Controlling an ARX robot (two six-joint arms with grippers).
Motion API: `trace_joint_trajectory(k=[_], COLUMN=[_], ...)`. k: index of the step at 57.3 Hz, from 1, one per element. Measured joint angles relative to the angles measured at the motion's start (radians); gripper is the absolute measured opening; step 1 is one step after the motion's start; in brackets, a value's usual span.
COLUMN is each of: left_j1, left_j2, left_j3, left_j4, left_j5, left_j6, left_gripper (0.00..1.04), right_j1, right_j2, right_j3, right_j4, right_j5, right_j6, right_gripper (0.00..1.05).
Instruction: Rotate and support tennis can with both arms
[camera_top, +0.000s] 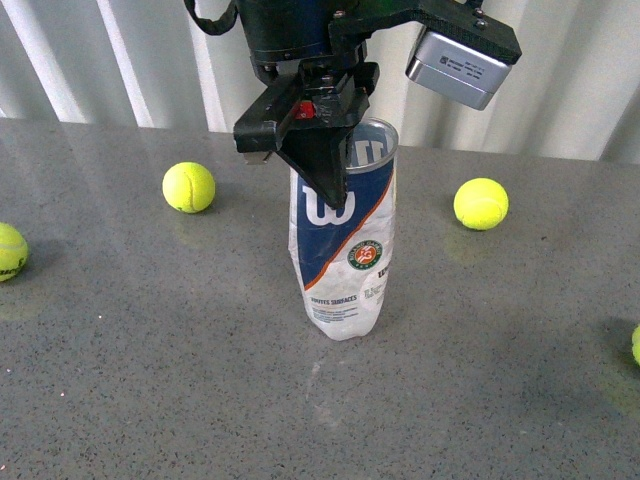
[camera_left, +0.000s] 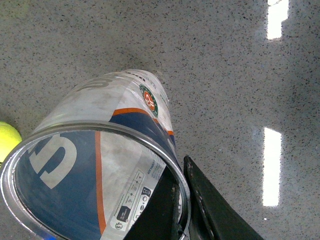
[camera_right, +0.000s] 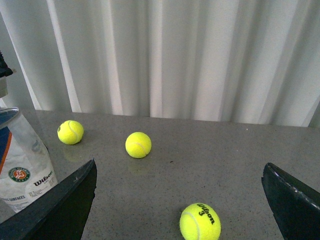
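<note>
- Loose yellow-green tennis balls are scattered well apart on the grey speckled table.
- Pale pleated curtains are hung behind.

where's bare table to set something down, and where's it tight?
Free: the near strip of table in front of the tennis can, and the stretches between the can and the left ball and right ball. Tight: at the can's silver rim, where the left gripper straddles its wall. The right gripper hangs open over another ball.
</note>
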Motion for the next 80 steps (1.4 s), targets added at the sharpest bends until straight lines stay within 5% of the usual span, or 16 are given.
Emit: trace_joint_trajectory(k=[5,38,49,59,69,80], left_j1=[-0.001,0.034,0.075,0.175,0.456,0.746], left_j2=[0.005,-0.024,-0.166,-0.437,-0.793,-1.053], left_j3=[0.005,-0.015,-0.070,-0.316,-0.774,-1.147], left_j4=[0.017,0.078,0.208,0.666,1.250,1.364], left_j5=[-0.012,-0.015,0.137,0.223,0.205,0.342], left_j6=[0.000,0.008,-0.037,-0.255,-0.824,-1.141], left_gripper=[0.08,0.99,0.98,0.98,0.98,0.98], right_j1=[0.000,0.000,0.000,0.000,0.000,0.000], right_j2=[0.000,0.000,0.000,0.000,0.000,0.000], right_j3=[0.000,0.000,0.000,0.000,0.000,0.000], right_j4=[0.000,0.000,0.000,0.000,0.000,0.000], right_j5=[0.000,0.000,0.000,0.000,0.000,0.000], right_j6=[0.000,0.000,0.000,0.000,0.000,0.000], right_gripper=[0.98,0.98,0.98,0.98,0.98,0.98])
